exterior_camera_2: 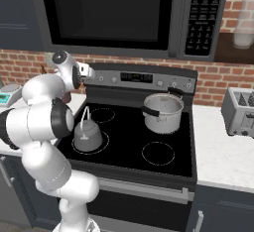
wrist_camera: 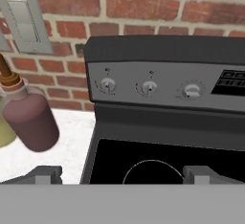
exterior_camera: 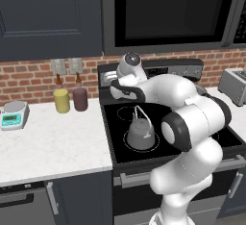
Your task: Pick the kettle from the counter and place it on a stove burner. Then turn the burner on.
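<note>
The small grey kettle [exterior_camera: 141, 132] [exterior_camera_2: 88, 136] stands upright on the front-left stove burner [exterior_camera: 156, 142] [exterior_camera_2: 105, 145], inside its thin white ring on the black cooktop. My gripper [exterior_camera: 112, 81] [exterior_camera_2: 89, 72] [wrist_camera: 123, 174] is raised behind and above the kettle, at the left end of the stove's back panel, well apart from it. It is open and holds nothing. The hand view looks straight at three control knobs: left [wrist_camera: 107, 85], middle [wrist_camera: 150, 88] and right [wrist_camera: 191, 91]. The white counter [exterior_camera: 53, 142] lies left of the stove.
A shiny steel pot [exterior_camera_2: 162, 112] sits on the rear-right burner. A yellow bottle [exterior_camera: 61, 100], a maroon bottle [exterior_camera: 80, 98] [wrist_camera: 29, 117] and a scale [exterior_camera: 13, 113] stand on the left counter. A toaster [exterior_camera_2: 240, 111] is on the right. A microwave [exterior_camera_2: 124, 13] hangs overhead.
</note>
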Robot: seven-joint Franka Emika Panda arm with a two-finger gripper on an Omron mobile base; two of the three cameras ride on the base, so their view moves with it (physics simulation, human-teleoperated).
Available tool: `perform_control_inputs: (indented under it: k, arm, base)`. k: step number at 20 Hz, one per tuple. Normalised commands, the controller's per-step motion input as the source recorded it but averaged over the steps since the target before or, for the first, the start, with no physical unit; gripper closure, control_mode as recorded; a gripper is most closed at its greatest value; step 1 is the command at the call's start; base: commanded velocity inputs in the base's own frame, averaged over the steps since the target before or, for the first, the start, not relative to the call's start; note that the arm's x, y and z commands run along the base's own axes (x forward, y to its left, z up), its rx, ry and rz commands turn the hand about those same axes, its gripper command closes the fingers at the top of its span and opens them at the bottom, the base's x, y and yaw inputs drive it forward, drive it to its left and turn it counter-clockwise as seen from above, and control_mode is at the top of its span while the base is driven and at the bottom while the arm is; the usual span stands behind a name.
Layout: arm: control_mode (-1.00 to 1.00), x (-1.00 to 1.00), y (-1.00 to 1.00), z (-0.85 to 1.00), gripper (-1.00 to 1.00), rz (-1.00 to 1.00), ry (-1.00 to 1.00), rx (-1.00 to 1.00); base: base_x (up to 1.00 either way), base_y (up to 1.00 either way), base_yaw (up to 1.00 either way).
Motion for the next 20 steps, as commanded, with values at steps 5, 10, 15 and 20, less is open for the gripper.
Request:
perform_control_inputs:
  k: [5, 10, 15, 20]
  arm:
    - [-1.00, 0.01, 0.06, 0.00, -1.00, 0.00, 0.00, 0.00]
    - [-1.00, 0.00, 0.10, 0.00, -1.00, 0.00, 0.00, 0.00]
    - [-1.00, 0.00, 0.02, 0.00, -1.00, 0.00, 0.00, 0.00]
    - [-1.00, 0.03, 0.00, 0.00, -1.00, 0.00, 0.00, 0.00]
  base:
    - [0.00, 0.00, 0.00]
    - [0.00, 0.00, 0.00]
    - [0.00, 0.00, 0.00]
    - [0.00, 0.00, 0.00]
